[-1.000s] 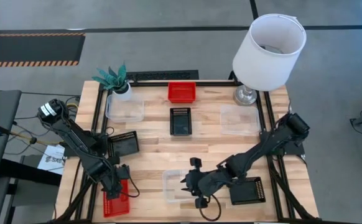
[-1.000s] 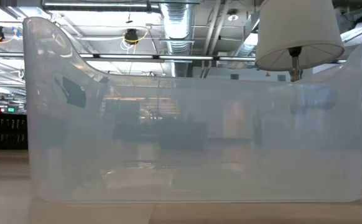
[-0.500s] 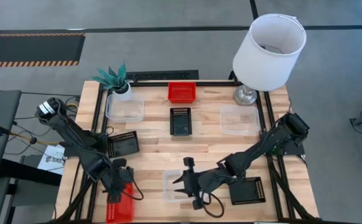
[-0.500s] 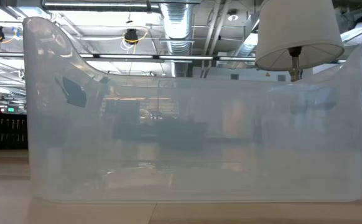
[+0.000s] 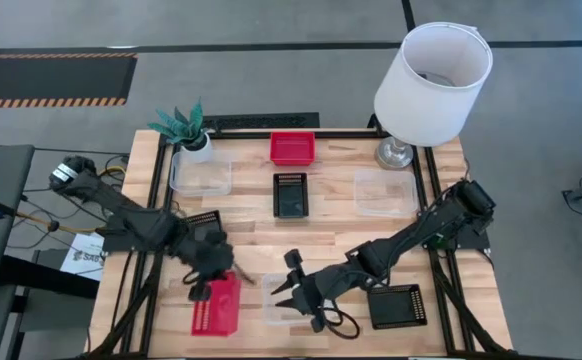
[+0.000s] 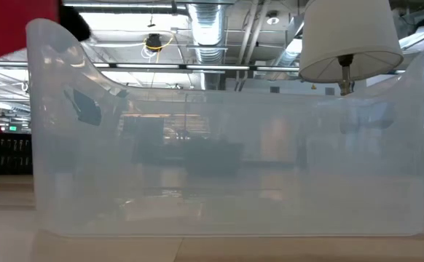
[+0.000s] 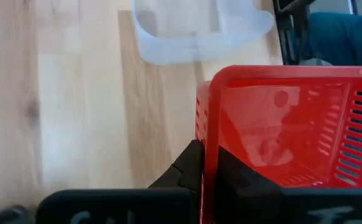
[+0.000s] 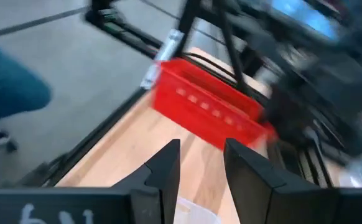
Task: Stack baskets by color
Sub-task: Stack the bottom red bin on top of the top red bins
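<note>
My left gripper (image 5: 214,278) is shut on a red basket (image 5: 216,305) above the table's near left part; the low view has that basket (image 6: 15,29) high at its top left. My right gripper (image 5: 293,290) stands open over a clear basket (image 5: 276,300) near the front edge and touches nothing; its wrist view looks between the parted fingers (image 8: 168,168) at the red basket (image 8: 209,109). A second red basket (image 5: 292,148), three black ones (image 5: 290,194) (image 5: 201,232) (image 5: 398,306) and all three clear ones (image 5: 200,175) (image 5: 386,192) rest on their bottoms. My left gripper has the red basket by one end wall (image 7: 209,130), the end toward the table's far edge. One finger (image 7: 190,165) is outside the wall and the other (image 7: 243,180) inside. The fingers slant down from above. The basket is lifted clear and reaches toward the near edge.
A white-shaded lamp (image 5: 431,80) stands at the far right corner and a potted green plant (image 5: 186,128) at the far left. Bare wood lies between the black basket in the middle and the clear basket at the front.
My left gripper has risen and swung from the near left corner toward the table's middle, turning as it went. The red basket has come up off the table with it and now hangs beside the clear basket. My right gripper has rolled and edged a little leftward.
</note>
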You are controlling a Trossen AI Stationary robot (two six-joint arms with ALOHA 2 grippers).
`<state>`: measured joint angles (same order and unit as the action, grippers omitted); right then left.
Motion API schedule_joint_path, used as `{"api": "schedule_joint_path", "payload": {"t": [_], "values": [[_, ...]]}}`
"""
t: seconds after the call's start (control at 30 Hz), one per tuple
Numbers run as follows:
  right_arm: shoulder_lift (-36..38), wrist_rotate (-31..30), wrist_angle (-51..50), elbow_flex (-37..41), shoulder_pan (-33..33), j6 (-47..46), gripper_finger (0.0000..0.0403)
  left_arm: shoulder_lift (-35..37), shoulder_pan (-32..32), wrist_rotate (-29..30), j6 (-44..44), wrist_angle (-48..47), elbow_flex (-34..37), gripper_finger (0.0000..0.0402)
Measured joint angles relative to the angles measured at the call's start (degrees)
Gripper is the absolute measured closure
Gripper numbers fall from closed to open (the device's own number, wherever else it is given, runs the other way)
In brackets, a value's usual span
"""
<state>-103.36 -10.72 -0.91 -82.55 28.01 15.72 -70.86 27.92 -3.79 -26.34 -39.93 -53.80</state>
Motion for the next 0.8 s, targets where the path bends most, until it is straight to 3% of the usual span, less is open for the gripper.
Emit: {"api": "schedule_joint_path", "payload": {"t": [0.2, 0.4, 0.63, 0.8], "values": [[-0.01, 10.07, 0.24, -3.50, -2.73, 9.68, 0.0257, -0.42, -8.13, -8.88, 5.69, 2.02, 0.00, 0.0401], [-0.03, 10.94, 0.17, -5.97, -4.22, 24.15, 0.0245, -0.42, -11.53, -13.08, 5.56, 2.46, 0.00, 0.0401], [-0.03, 16.85, 0.04, -6.40, -4.98, 34.32, 0.0233, -0.42, -14.84, -17.11, 1.30, 5.61, 0.00, 0.0401], [-0.03, 16.98, -0.34, -6.38, -6.20, 40.20, 0.0232, -0.42, -19.22, -19.10, -4.40, 6.76, 0.00, 0.0401]]}}
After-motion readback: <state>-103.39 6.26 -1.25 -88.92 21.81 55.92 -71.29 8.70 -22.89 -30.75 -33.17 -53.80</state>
